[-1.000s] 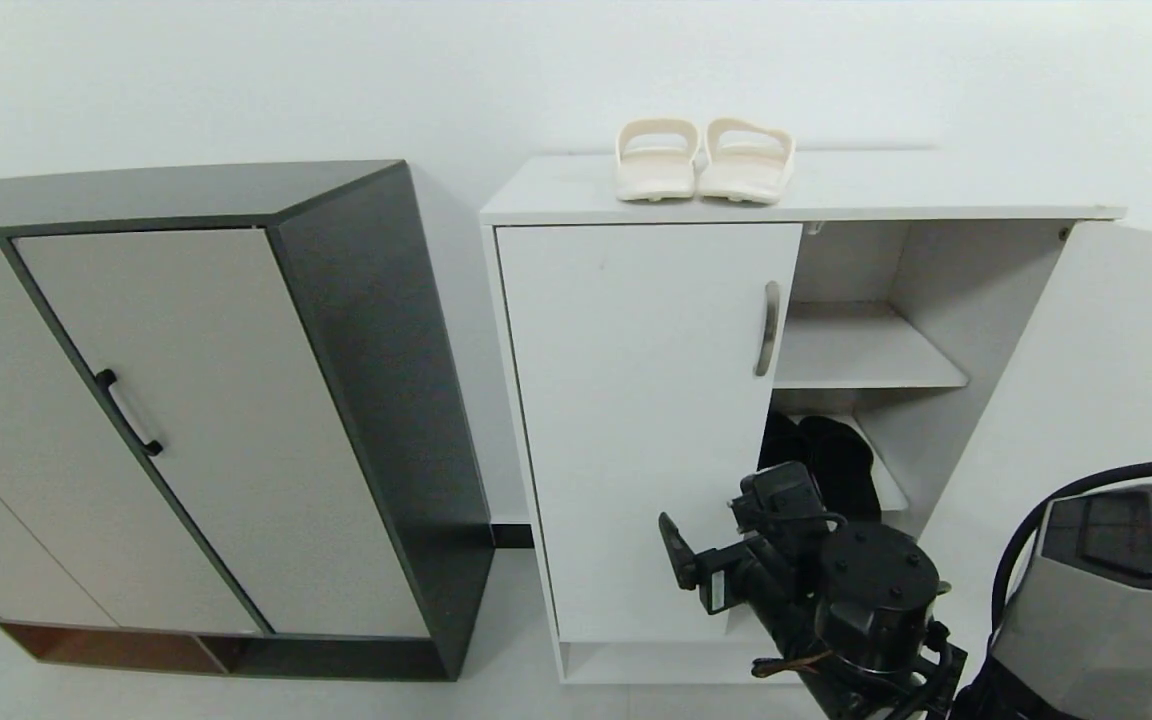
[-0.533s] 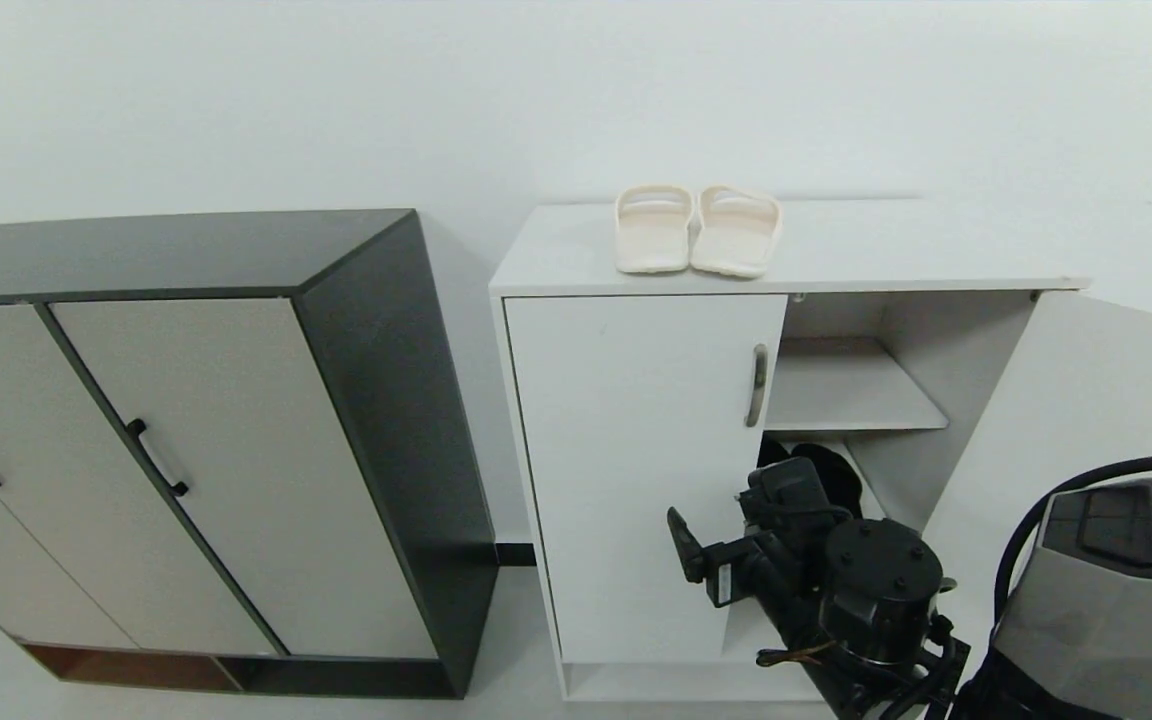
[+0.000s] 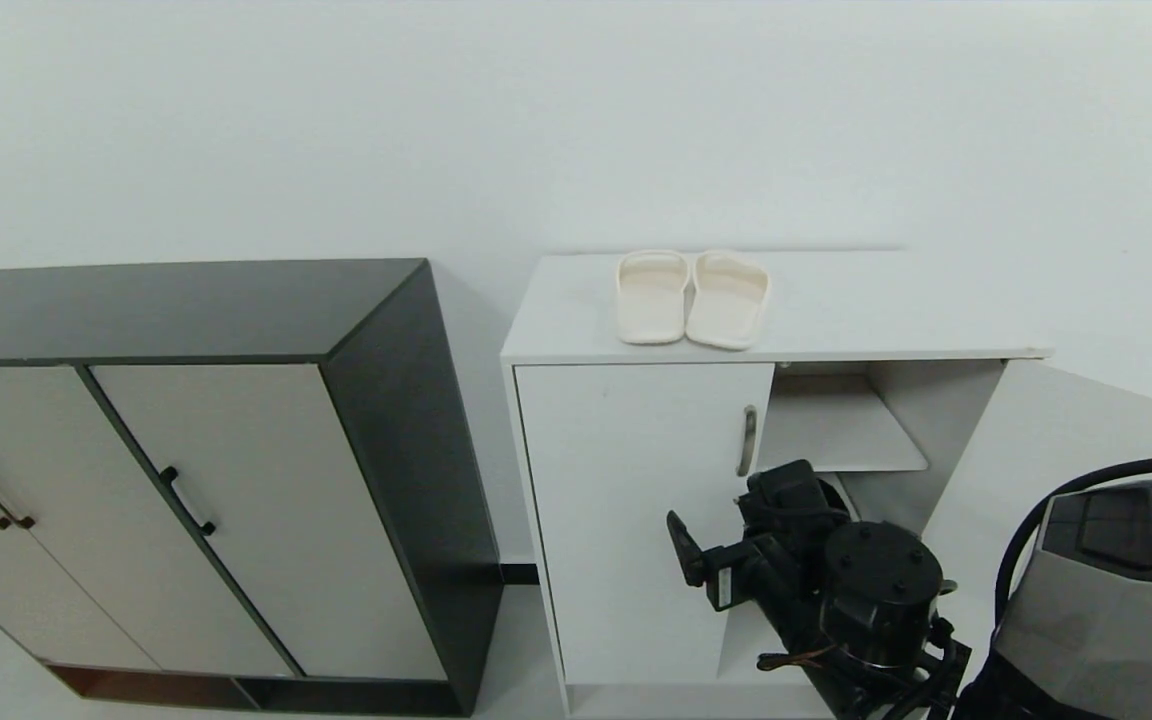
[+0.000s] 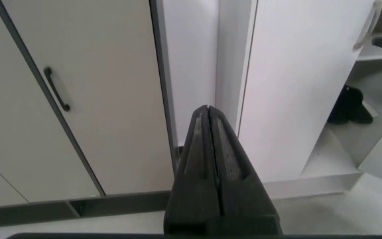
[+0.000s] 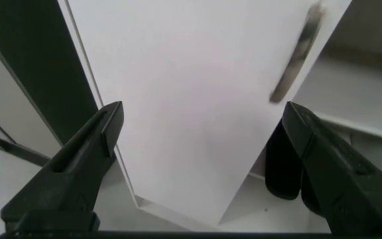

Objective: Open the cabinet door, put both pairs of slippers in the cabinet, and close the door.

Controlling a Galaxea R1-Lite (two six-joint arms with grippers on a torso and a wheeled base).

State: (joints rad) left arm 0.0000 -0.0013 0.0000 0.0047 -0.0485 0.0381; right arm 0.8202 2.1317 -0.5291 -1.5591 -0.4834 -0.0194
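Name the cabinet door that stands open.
The white cabinet's right door, swung wide; its left door and the dark cabinet's doors are shut.

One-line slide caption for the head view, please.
Cream slippers rest on top of the white cabinet; its right door stands open, left door shut.

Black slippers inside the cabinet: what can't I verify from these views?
black slippers: head view, the right arm covers them; left wrist view, the shut door hides part, so I cannot count them.
open door: head view, its far edge is cut off by the picture's right edge.
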